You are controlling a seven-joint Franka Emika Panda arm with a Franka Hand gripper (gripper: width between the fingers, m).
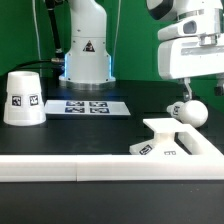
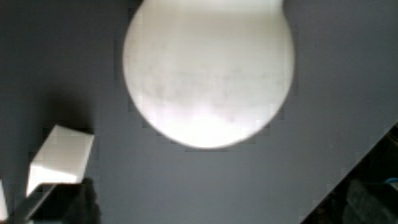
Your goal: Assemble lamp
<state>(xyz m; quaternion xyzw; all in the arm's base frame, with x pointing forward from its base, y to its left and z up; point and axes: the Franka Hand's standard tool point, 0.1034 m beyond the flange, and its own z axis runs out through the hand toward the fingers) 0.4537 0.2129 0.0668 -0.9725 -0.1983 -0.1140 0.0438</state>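
Observation:
The white bulb (image 1: 191, 111) lies on the dark table at the exterior view's right, just behind the flat square base (image 1: 166, 140). My gripper (image 1: 186, 88) hangs right above the bulb, apart from it. In the wrist view the bulb (image 2: 210, 75) fills the picture as a big blurred white oval, and the end of a white side rail shows beside it. The gripper (image 2: 210, 208) is open: its dark fingers (image 2: 36, 205) stand wide apart at the picture's edges, with only bare table between them. The cone shade (image 1: 22, 97) stands at the exterior view's left.
The marker board (image 1: 88, 105) lies flat in the middle, in front of the arm's white pedestal (image 1: 86, 55). The long white rail (image 1: 100, 166) runs across the table, just in front of the base.

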